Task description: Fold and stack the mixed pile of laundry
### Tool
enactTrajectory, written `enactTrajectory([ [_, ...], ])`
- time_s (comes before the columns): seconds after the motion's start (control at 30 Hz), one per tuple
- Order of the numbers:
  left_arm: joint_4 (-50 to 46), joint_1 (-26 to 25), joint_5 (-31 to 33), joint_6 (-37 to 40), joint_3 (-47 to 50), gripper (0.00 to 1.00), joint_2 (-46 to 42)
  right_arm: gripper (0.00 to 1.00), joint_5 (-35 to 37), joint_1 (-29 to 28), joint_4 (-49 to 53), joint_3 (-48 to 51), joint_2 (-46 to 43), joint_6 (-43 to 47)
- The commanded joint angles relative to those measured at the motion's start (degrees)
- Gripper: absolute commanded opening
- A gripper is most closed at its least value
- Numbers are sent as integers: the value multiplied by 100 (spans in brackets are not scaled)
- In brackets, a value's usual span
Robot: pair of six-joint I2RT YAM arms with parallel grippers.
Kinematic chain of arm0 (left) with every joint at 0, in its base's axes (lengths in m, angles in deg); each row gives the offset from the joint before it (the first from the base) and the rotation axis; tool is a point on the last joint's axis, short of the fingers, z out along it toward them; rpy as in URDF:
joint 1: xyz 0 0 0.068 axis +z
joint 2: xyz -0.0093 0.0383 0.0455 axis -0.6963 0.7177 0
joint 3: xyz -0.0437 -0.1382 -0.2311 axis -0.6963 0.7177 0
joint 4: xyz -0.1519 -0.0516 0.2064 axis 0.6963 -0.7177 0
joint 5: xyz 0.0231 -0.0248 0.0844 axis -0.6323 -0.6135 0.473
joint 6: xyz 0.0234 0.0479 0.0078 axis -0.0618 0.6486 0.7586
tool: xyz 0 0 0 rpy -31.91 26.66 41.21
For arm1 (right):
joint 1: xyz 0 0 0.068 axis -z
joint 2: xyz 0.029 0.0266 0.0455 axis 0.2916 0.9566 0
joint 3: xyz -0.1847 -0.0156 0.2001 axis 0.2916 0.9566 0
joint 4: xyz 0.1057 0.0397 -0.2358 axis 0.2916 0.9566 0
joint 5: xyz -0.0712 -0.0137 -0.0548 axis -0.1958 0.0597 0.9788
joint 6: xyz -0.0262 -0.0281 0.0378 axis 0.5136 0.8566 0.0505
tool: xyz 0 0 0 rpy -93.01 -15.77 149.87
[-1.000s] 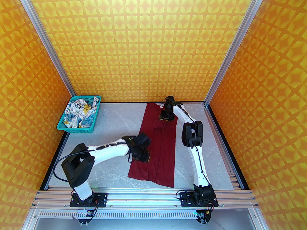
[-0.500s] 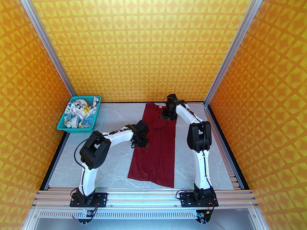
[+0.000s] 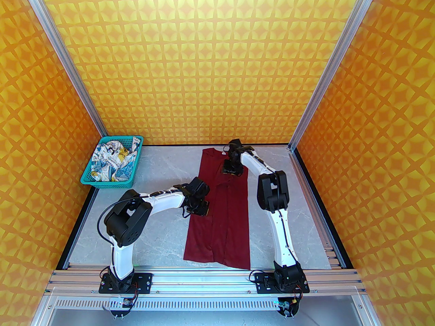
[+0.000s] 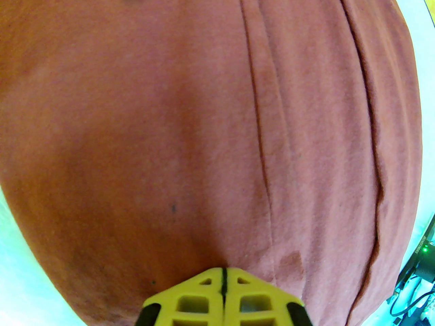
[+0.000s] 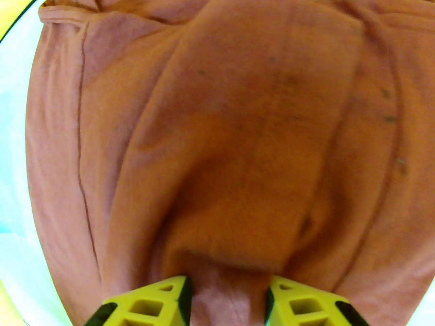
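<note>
Nearest your arms' bases, the hem of the plain dark red cloth T-shirt (image 3: 231, 229) lies flat on the grey marbled tabletop (image 3: 156, 239). The shirt is folded in from both sides into a long narrow strip running away from you to the table's back edge, collar at the far end, with lengthwise creases down it. About halfway along its left edge your left gripper (image 4: 224, 272) is closed, its yellow fingertips together against the cloth; you cannot tell whether any cloth is pinched. Farther on, near the collar, your right gripper (image 5: 228, 282) is open over the shirt, its fingertips apart with nothing clamped between them. In the far left corner, the white garment printed in blue, yellow and black (image 3: 112, 163) sits crumpled in the teal perforated plastic basket (image 3: 107, 183), well apart from the shirt.
</note>
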Motion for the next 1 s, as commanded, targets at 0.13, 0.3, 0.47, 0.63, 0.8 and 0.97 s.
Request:
enactTrajectory([
  [0.13, 38, 6, -97, -297, 366, 0, 11, 38, -280, -315, 140, -452, 530, -101],
  [0.3, 172, 151, -10, -357, 451, 0, 12, 38, -324, -409, -101, -696, 761, -293],
  [0.47, 218, 464, -6, -312, 564, 1, -82, 38, -422, -413, -584, -814, 896, -627],
  [0.63, 99, 623, -4, -147, 487, 6, -168, 39, -326, -411, -955, -1082, 1085, -826],
  [0.8, -90, 729, 4, -54, 300, 12, -276, 40, -392, -405, -898, -1546, 1310, -907],
  [0.97, -252, 722, -1, -76, 217, 23, -627, 42, -439, -403, -808, -1408, 812, -828],
])
